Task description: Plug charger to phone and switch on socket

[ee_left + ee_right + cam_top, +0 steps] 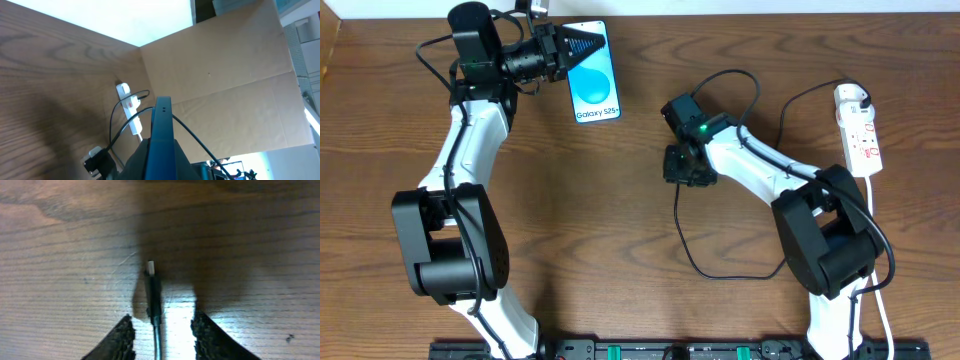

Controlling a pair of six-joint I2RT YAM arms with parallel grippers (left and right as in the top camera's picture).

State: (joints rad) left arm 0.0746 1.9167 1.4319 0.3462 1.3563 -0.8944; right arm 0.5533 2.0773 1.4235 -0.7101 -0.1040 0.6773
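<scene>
The phone has a bright blue screen and is held face up in the air above the far middle-left of the table. My left gripper is shut on its far end. In the left wrist view the phone shows edge-on between the jaws. The charger's black cable loops over the table. Its small plug lies on the wood between the fingers of my right gripper, which is open and not touching it. In the overhead view that gripper is at the table's middle. The socket, a white power strip, lies at the far right.
The power strip also shows in the left wrist view, with a brown cardboard wall behind it. The strip's white cord runs down the right edge. A black rail lines the table's front edge.
</scene>
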